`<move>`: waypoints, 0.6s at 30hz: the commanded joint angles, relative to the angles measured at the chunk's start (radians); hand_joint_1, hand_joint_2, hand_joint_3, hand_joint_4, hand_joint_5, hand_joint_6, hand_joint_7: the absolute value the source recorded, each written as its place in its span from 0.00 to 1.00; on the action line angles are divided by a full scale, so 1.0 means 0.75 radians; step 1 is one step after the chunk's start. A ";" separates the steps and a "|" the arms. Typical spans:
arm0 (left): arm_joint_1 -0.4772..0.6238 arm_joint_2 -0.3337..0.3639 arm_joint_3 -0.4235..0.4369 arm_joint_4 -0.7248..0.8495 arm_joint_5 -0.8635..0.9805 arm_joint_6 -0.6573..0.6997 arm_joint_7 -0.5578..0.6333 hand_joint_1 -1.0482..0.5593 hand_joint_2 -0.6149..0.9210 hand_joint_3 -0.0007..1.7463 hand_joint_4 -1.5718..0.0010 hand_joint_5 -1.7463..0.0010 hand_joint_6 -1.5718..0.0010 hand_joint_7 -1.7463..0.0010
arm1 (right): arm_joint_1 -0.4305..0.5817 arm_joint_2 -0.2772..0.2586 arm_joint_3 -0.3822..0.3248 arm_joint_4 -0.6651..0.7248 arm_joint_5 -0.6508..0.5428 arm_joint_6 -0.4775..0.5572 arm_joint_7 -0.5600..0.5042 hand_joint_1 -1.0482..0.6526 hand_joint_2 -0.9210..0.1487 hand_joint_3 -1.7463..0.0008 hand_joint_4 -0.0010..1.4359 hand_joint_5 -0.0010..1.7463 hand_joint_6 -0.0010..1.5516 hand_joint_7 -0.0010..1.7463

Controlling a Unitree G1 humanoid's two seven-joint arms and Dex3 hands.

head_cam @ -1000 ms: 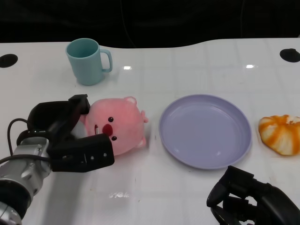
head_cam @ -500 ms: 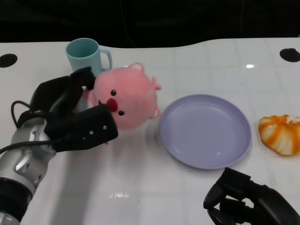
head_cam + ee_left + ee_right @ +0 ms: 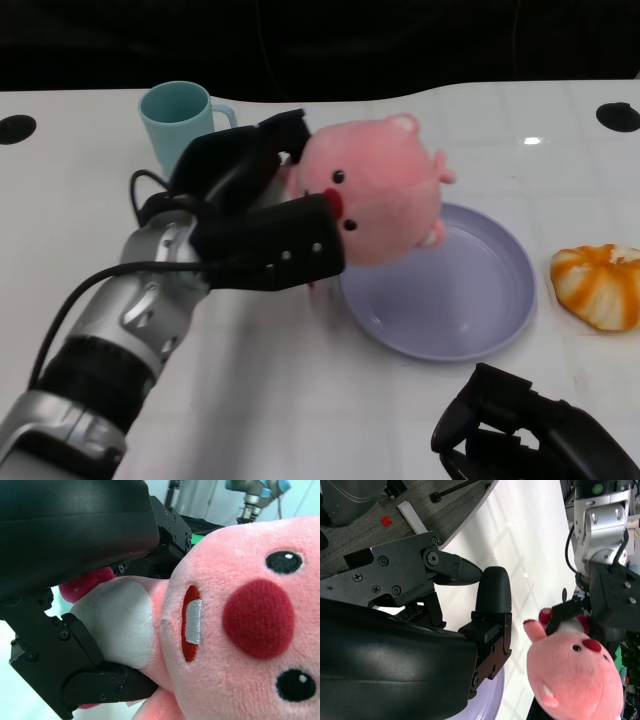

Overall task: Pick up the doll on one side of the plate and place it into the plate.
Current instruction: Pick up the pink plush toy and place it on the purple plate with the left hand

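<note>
- The left hand grips the pink doll from behind and below, with fingers on either side of its body, below the head.
- In the head view the doll is lifted off the tabletop and hangs over the 10 o'clock edge of the lavender plate; whether its feet touch the rim cannot be told.
- The doll faces the camera, tilted, with two black eyes, a red nose and small ears; one ear points toward 3 o'clock.
- In the left wrist view the doll fills the picture, its white belly patch pressed against the black fingers of the left hand.
- The right hand lies low at the 5 o'clock corner of the head view, near the plate's front rim, fingers curled in with nothing in them.
- In the right wrist view the right hand shows its fingers bent and empty, with the doll and the plate's edge beyond.
- A teal mug stands at 11 o'clock from the plate, partly behind the left hand.
- An orange-and-white plush toy lies at 3 o'clock from the plate, just beside its rim.
</note>
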 commanded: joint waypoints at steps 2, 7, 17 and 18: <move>-0.059 -0.055 -0.053 0.034 0.035 0.041 -0.035 0.53 0.64 0.72 0.40 0.00 0.51 0.00 | 0.013 -0.008 0.005 -0.026 -0.004 -0.013 -0.005 0.48 0.05 0.65 0.45 1.00 0.28 0.96; -0.083 -0.139 -0.101 0.065 0.056 0.086 -0.059 0.53 0.69 0.64 0.42 0.00 0.54 0.00 | 0.016 -0.004 0.014 -0.037 0.002 0.000 -0.008 0.49 0.05 0.64 0.45 1.00 0.28 0.96; -0.173 -0.241 -0.158 0.239 0.086 0.118 -0.041 0.52 0.75 0.55 0.44 0.00 0.58 0.00 | 0.022 -0.002 0.040 -0.060 -0.021 0.012 -0.034 0.48 0.06 0.64 0.45 1.00 0.28 0.97; -0.180 -0.247 -0.159 0.255 0.087 0.128 -0.044 0.52 0.76 0.55 0.45 0.00 0.58 0.00 | 0.023 0.001 0.041 -0.061 -0.019 0.010 -0.036 0.48 0.06 0.64 0.45 1.00 0.28 0.97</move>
